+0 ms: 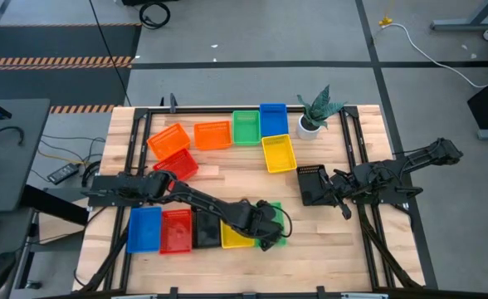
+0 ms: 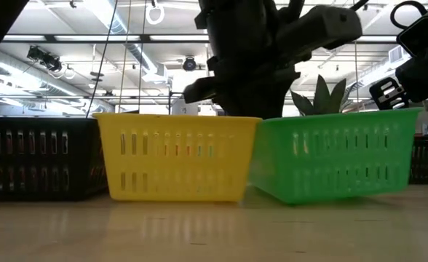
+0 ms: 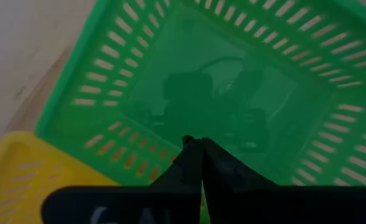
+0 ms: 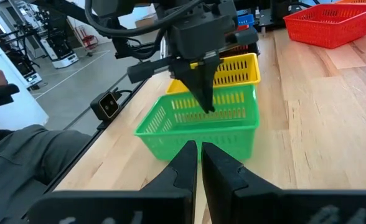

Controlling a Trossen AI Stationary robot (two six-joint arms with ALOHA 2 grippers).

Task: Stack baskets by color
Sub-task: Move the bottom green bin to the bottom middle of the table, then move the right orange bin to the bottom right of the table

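Note:
A green basket (image 1: 279, 239) stands at the right end of a near row of baskets: blue (image 1: 144, 228), red (image 1: 176, 231), black (image 1: 204, 232) and yellow (image 1: 234, 238). My left gripper (image 3: 200, 144) is above it, pointing down and shut on the wall next to the yellow basket (image 4: 236, 68). In the low view the green basket (image 2: 338, 156) stands tilted beside the yellow one (image 2: 174, 156). My right gripper (image 4: 198, 148) waits at the table's right side by a black basket (image 1: 313, 184). Its fingers are nearly together with nothing between them. My left gripper pinches the green basket's wall beside the yellow basket, at its rim (image 3: 161, 163), between its two fingers. The fingers (image 4: 206, 102) come from above, slanting down. The basket is tilted, its lower edge on the yellow basket's side (image 2: 287, 198) on the table.
Along the far side lie two orange baskets (image 1: 169, 139) (image 1: 212, 134), a green one (image 1: 246, 127), a blue one (image 1: 273, 119), a yellow one (image 1: 279, 154) and a red one (image 1: 178, 166). A potted plant (image 1: 314, 112) stands far right. A person (image 4: 27, 155) sits past the near edge.

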